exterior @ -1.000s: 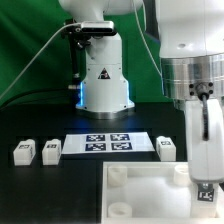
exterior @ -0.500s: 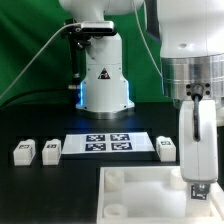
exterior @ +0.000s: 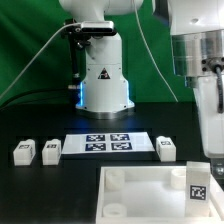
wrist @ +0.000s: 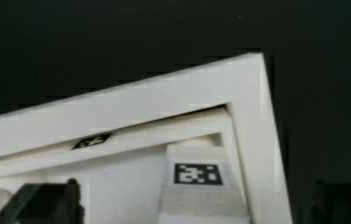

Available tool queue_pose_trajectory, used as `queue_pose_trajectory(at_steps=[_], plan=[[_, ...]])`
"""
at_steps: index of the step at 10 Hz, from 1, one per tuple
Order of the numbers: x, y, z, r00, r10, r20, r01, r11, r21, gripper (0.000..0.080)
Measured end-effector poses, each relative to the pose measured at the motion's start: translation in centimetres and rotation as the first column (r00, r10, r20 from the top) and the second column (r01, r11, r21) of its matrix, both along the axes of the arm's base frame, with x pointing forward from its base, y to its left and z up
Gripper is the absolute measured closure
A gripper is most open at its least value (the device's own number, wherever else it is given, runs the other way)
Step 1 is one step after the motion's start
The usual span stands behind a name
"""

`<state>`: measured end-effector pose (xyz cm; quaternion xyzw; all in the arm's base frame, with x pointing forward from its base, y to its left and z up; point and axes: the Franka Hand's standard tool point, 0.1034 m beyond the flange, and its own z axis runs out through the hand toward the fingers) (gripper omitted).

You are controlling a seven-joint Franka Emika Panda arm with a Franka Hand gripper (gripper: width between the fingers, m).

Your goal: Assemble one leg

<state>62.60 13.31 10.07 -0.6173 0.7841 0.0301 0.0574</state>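
Note:
One leg [exterior: 197,183], a small white block with a square marker on its front face, stands upright in the near right corner of the large white tray [exterior: 140,200] in the exterior view. My gripper [exterior: 211,150] hangs just above it, at the exterior view's right edge. In the wrist view the same leg [wrist: 197,175] lies between my two dark fingers [wrist: 47,200], which stand wide apart and do not touch it; my gripper [wrist: 193,208] is open and empty. Three more legs lie on the black table: two [exterior: 24,152] [exterior: 51,150] at the left and one [exterior: 166,147] by the marker board.
The marker board [exterior: 106,143] lies flat in the middle of the table. The robot's white base [exterior: 103,75] stands behind it against a green backdrop. The tray fills the near right part of the table.
My gripper has let go of the leg and risen, leaving it standing in the tray's corner. The other legs have not moved.

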Motion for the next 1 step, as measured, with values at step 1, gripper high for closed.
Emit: queue_pose_trajectory(at_steps=[1], plan=[[-0.09, -0.05, -0.15, 1.000, 0.003, -0.002, -0.003, 1.000, -0.001, 0.0151]])
